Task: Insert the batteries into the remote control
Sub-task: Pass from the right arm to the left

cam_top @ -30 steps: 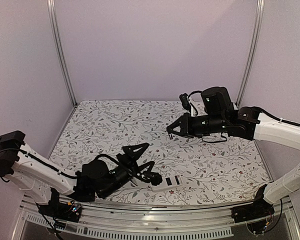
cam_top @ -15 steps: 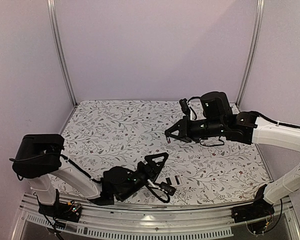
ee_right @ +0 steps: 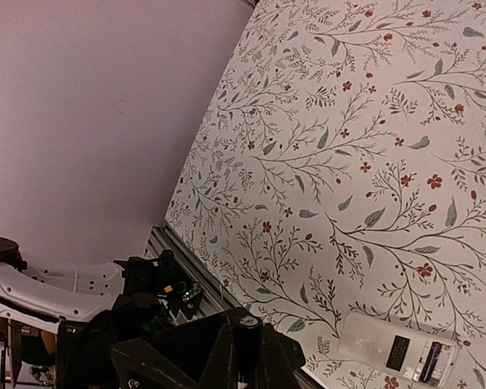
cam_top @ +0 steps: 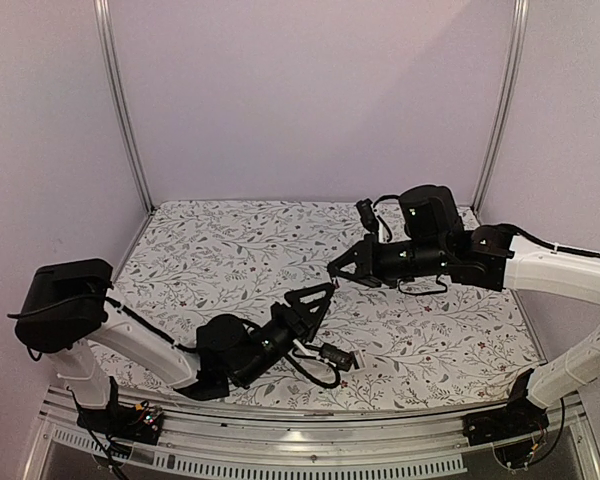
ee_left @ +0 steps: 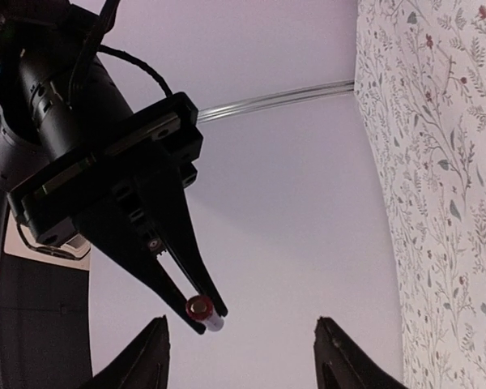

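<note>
The remote control (ee_right: 393, 348) lies white back up near the table's front edge, its dark battery slot showing; a thin dark cylinder (ee_right: 430, 362) seems to lie in the slot's end. In the top view the remote (cam_top: 353, 358) is partly hidden by the left arm's cable. My right gripper (cam_top: 337, 268) hangs above the table middle, shut on a red and pale battery (ee_right: 247, 347). The left wrist view shows that battery's red end (ee_left: 202, 311) sticking out between the right fingers. My left gripper (cam_top: 322, 300) is open and empty, raised off the table, pointing up at the right gripper.
A floral cloth (cam_top: 230, 250) covers the table. Purple walls with metal corner posts (cam_top: 120, 110) enclose the back and sides. The metal front rail (ee_right: 186, 267) runs along the near edge, with the left arm's base beside it.
My left gripper has moved right and turned up toward the right gripper. The right gripper, still holding the battery, has edged slightly left.
</note>
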### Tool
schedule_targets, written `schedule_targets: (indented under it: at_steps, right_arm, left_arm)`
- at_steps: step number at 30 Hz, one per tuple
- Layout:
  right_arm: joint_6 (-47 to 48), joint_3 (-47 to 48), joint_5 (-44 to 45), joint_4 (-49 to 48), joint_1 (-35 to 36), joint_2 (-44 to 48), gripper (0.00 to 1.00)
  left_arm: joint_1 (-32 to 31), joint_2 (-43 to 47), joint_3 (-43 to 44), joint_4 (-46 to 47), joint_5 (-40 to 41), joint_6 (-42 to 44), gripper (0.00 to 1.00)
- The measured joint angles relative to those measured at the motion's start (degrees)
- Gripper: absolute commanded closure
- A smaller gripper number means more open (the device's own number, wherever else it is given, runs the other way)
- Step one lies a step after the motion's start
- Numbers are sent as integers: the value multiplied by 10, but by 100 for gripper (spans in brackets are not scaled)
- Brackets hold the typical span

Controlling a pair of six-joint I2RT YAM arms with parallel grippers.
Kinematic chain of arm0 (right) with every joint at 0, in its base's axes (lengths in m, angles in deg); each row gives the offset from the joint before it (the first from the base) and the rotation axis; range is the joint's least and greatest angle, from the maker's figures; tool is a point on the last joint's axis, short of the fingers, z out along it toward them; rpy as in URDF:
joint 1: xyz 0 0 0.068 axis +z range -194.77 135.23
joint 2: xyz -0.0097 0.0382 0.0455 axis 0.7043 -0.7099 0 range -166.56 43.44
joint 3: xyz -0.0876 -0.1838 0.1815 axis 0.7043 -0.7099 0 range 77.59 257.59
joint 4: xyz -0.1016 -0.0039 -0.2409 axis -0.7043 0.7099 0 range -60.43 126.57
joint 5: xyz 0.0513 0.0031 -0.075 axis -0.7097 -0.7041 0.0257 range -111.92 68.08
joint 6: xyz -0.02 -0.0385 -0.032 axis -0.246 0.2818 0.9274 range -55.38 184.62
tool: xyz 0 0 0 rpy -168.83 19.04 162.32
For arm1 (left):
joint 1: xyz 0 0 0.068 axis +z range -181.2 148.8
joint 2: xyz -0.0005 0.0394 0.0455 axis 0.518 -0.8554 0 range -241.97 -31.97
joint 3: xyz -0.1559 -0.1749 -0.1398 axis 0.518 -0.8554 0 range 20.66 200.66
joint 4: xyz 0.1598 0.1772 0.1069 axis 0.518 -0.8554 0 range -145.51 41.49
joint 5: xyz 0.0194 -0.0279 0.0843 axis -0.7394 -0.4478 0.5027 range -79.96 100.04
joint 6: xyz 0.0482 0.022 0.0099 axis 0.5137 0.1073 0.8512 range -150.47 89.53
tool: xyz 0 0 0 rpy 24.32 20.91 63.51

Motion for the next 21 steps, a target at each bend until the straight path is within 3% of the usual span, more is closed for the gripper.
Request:
schedule_targets:
  at_steps: [7, 21]
  right_arm:
    - [0, 0, 0, 0, 10, 0, 100]
    - [-2, 0, 0, -9, 13, 0, 100]
  left_arm:
    - [12, 0, 28, 2, -2, 3, 46]
    - [12, -2, 29, 1, -15, 11, 71]
